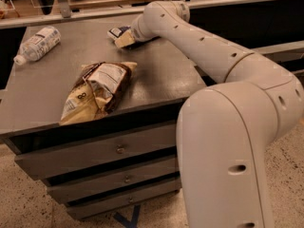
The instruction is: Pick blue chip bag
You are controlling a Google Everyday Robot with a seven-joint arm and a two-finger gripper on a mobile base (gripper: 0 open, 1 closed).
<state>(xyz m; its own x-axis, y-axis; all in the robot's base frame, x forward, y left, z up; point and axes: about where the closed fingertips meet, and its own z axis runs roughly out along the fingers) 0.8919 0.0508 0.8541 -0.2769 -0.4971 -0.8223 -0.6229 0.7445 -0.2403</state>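
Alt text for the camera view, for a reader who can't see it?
The robot arm reaches across a grey drawer cabinet, its gripper at the blue chip bag near the far edge. A brown-and-cream bag lies nearer the front, a clear bottle far left.
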